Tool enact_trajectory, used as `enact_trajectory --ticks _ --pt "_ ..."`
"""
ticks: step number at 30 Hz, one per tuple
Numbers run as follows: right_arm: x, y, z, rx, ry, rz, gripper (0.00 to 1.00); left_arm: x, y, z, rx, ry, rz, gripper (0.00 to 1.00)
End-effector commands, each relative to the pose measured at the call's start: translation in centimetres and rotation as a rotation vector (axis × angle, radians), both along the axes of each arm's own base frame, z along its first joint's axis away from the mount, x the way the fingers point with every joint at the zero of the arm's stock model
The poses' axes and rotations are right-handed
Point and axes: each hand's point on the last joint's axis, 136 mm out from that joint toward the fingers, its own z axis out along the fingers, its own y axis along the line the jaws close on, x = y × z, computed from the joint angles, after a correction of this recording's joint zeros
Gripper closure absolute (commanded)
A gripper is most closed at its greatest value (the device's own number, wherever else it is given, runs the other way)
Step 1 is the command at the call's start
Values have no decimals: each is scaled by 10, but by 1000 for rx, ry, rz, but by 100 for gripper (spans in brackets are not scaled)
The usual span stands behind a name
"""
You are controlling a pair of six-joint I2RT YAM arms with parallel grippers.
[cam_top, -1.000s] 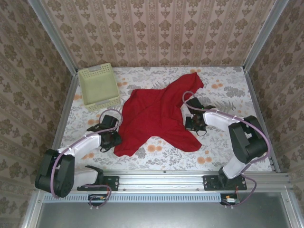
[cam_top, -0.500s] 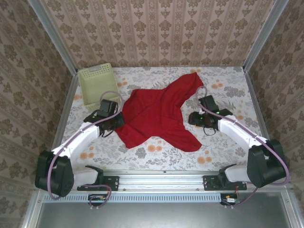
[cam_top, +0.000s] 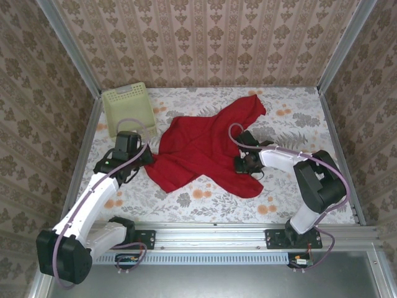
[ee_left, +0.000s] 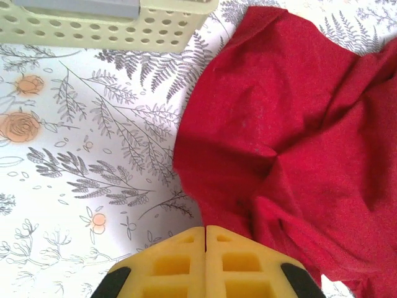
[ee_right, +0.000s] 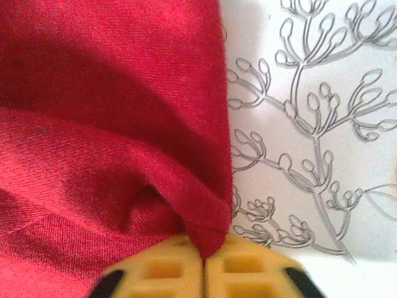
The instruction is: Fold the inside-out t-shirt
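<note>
Judging progress, I see no fold made yet: the red t-shirt (cam_top: 205, 149) lies crumpled mid-worktop (cam_top: 291, 124). My right gripper (ee_right: 203, 254) pinches its right edge; my left gripper (ee_left: 206, 239), closed, seems to pinch its left edge.

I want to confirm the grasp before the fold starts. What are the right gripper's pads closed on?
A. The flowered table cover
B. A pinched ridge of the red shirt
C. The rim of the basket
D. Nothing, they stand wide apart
B: in the right wrist view the right gripper has its yellow pads pressed together on a raised fold of the red shirt, while the basket sits at the table's back left.
</note>
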Motion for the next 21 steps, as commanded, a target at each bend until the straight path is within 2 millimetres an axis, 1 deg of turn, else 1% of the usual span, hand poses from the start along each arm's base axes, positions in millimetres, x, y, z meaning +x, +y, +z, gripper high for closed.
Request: enact_trajectory --ticks 1,3,4,5,6,7,9,11,12,14,17,18,21 --pt "4 -33 26 -97 -77 -90 100 14 1 38 8 -83 -15 100" --pt "8 -59 52 -79 -142 -178 100 23 -3 59 -2 -134 -25 100" --pt "10 -72 68 -54 -189 -225 100 28 -5 71 -8 -160 -31 100" --pt "5 -85 82 -46 -212 -262 100 32 -6 81 -15 -182 -34 100" --pt "2 -99 100 -40 -261 -295 100 37 -10 91 -27 -204 -45 100" --pt "-2 -107 116 -42 -302 -307 100 42 -14 99 -41 -224 -56 100" --pt "-10 -117 141 -60 -352 -317 100 52 -24 108 -66 -233 -82 100" --pt "-19 -123 157 -65 -377 -320 100 64 -39 108 -88 -219 -119 100" --pt "-22 -126 161 -70 -383 -327 100 70 -48 106 -90 -209 -140 100" --pt "-28 -133 164 -80 -384 -351 100 82 -62 94 -76 -170 -158 100" --pt "-35 -147 165 -102 -391 -411 100 103 -74 60 -48 -67 -164 100" --pt "-37 -152 165 -111 -396 -431 100 109 -77 46 -31 -26 -164 100" --pt "-45 -165 168 -131 -419 -485 100 124 -87 10 1 75 -185 100"
